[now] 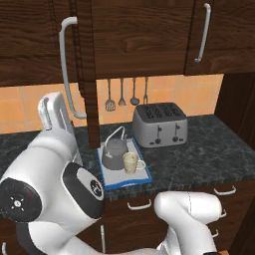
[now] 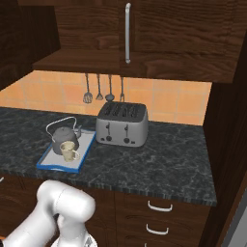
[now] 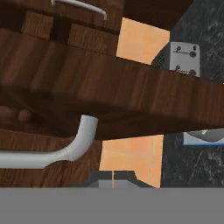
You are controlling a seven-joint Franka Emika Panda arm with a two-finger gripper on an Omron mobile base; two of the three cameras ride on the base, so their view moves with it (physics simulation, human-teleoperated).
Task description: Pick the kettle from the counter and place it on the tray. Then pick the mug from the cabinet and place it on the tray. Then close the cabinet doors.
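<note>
**Kettle and mug set on the tray; one cabinet door left to close**

Pincer tips [image 3: 113, 179] are seen pressed together at the bottom of the hand view, with nothing clamped between them, close against the edge of a dark wood cabinet door [image 1: 88, 74] beside its white bar handle [image 1: 67, 69]. That door is seen edge-on in the left base view, swung out from the cabinet [image 1: 144, 35], so it is judged to be not yet closed.

The first two steps appear done. The kettle [image 1: 115, 152] is set upright on the blue-rimmed tray [image 1: 143, 175], and the mug [image 1: 131, 162] is placed on the same tray just beside it, toward the front edge. The tray lies flat on the dark marbled table [image 1: 209, 154].

What is left, by this judgement, is the closing of the doors; the right-hand door [image 1: 206, 35] looks already flush.

A silver toaster [image 1: 159, 124] is set just beside the tray, and utensils [image 1: 122, 94] are hung on the tiled wall behind. Nothing is seen in the door's swing path, though the arm itself is held near the open panel.
</note>
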